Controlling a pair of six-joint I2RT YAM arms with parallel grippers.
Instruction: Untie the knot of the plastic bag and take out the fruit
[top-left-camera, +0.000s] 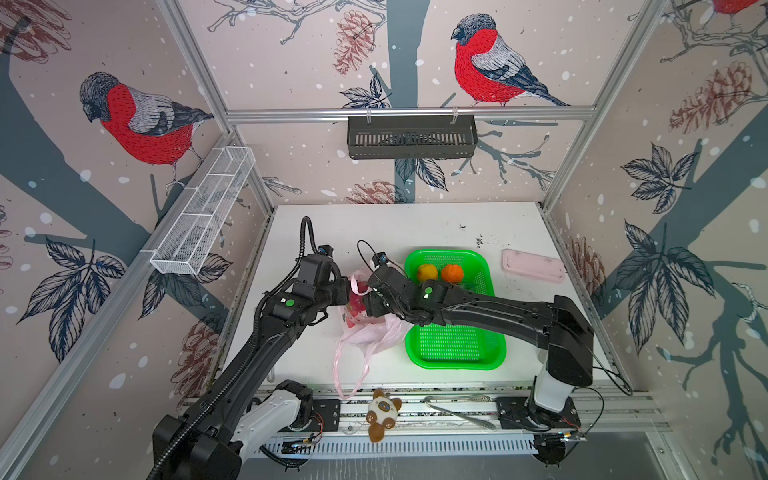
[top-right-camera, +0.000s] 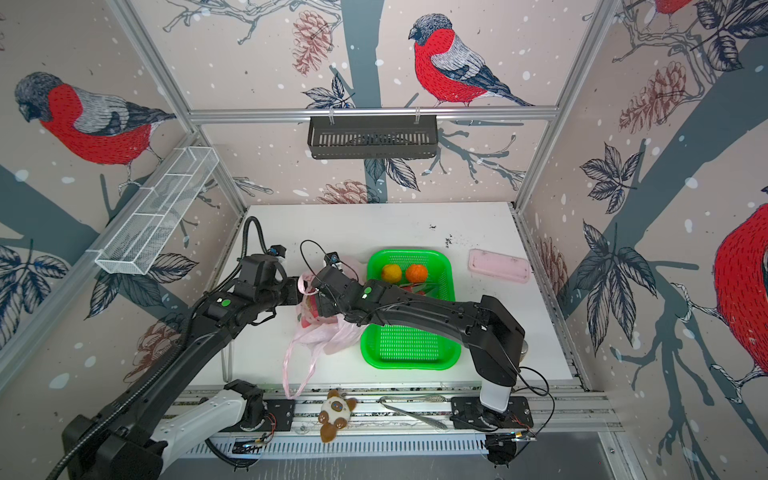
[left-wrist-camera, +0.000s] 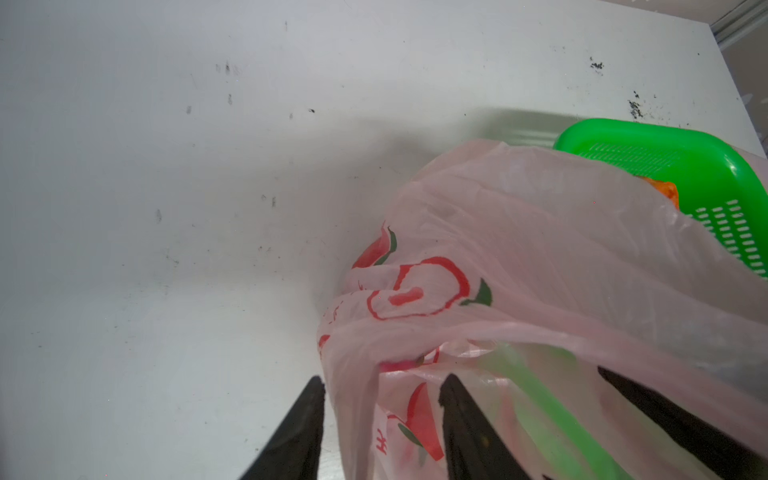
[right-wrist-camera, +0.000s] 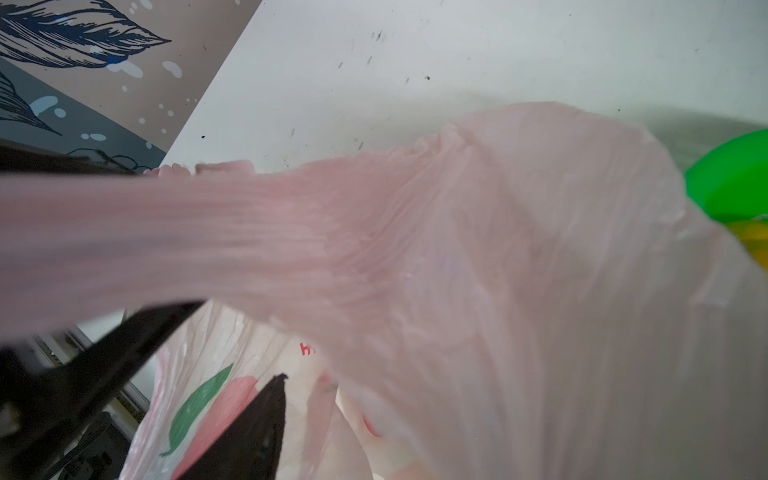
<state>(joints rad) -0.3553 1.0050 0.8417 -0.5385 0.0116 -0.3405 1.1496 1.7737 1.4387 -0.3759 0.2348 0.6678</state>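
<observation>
Plastic bag (right-wrist-camera: 498, 249), thin, limp, slippery, fills my right wrist view, just beside the green basket (top-left-camera: 453, 366). Left pincer (left-wrist-camera: 384, 378) half-closed around its bunched rim, the best hold I judge; right pincer (right-wrist-camera: 243, 340) wide, empty, inside the mouth.

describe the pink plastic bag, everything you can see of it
Thin translucent pale pink bag with red fruit prints and green leaves, crumpled on the white table against the green basket. One loop handle trails to the front edge. The left gripper is part open around a bunch of film; the right gripper, jaws open, reaches inside. Magenta fruit shows within.
</observation>
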